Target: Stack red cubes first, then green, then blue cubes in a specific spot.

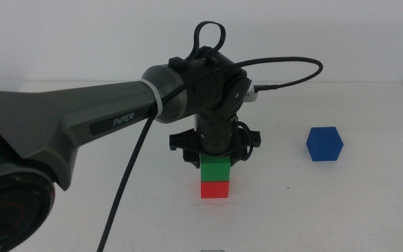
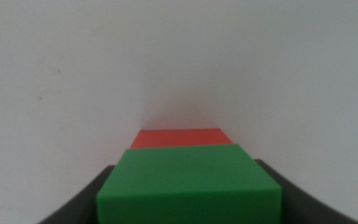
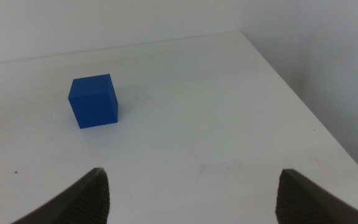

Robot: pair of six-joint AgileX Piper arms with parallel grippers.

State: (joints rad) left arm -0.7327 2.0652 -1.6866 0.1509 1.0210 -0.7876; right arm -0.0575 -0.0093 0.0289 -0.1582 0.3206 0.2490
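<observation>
Left claw [image 1: 215, 159]: closed around the green cube [image 1: 215, 170], poised directly above the stack.
Green cube: resting squarely on the red cube [image 1: 215, 189], near the worktop's [image 1: 341, 210] front edge.
Blue cube [image 1: 324, 144]: alone, toward the worktop's right edge.
Right claw [image 3: 191, 199]: jaws spread wide, holding nothing, well away from the blue cube.

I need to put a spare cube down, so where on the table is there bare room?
Bare tabletop lies between the stack and the blue cube, and in front of both. It's crowded at the stack: the left hand grips the green cube on the red cube. The right hand hangs open well away from the blue cube.
</observation>
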